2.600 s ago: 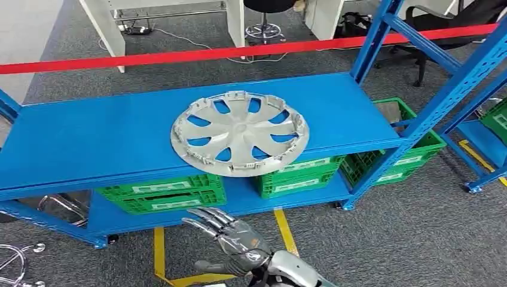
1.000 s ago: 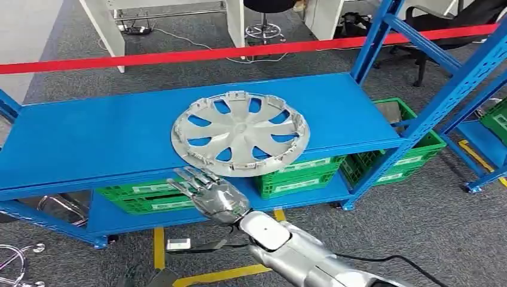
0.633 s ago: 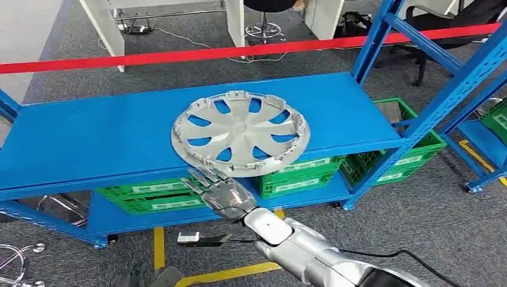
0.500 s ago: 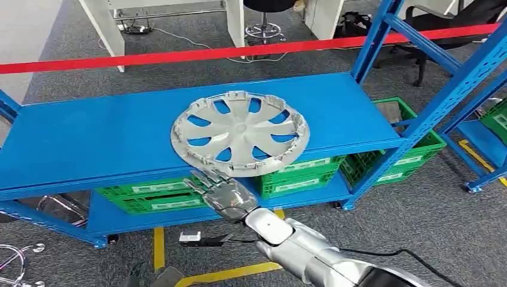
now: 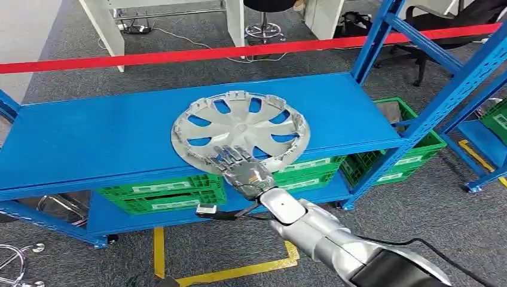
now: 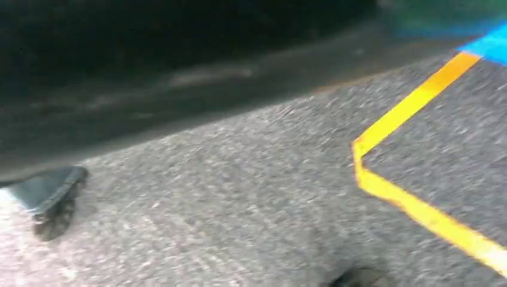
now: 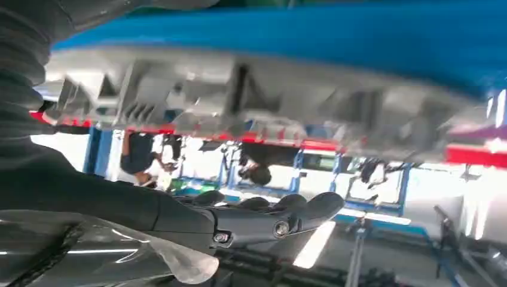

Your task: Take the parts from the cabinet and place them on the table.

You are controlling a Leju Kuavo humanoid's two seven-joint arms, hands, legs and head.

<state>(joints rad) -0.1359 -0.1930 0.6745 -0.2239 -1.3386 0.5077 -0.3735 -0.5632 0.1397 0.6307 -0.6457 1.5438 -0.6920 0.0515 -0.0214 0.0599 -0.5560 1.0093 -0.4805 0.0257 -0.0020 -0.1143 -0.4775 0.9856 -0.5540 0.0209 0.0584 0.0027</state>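
Hubcap (image 5: 240, 133): silver, flat on blue shelf (image 5: 89, 137), near edge overhanging.
Right hand (image 5: 242, 169): fingers spread over hubcap's near rim, holding nothing.
Green crates (image 5: 161, 194): lower shelf, contents not visible.

Right arm (image 5: 323, 236): silver segmented shell, black sleeve near the shoulder, thin black cable alongside. Right hand (image 5: 242, 170): metallic grey with matching fingers (image 7: 287, 215).

Hubcap (image 5: 240, 133) flat on the top shelf (image 5: 89, 140) of the rack, at its front edge, right hand (image 5: 244, 170) over the hubcap's near rim, crates (image 5: 161, 192) on the lower shelf beneath, barrier tape (image 5: 179, 56) behind the rack, floor tape (image 5: 239, 272) in front.
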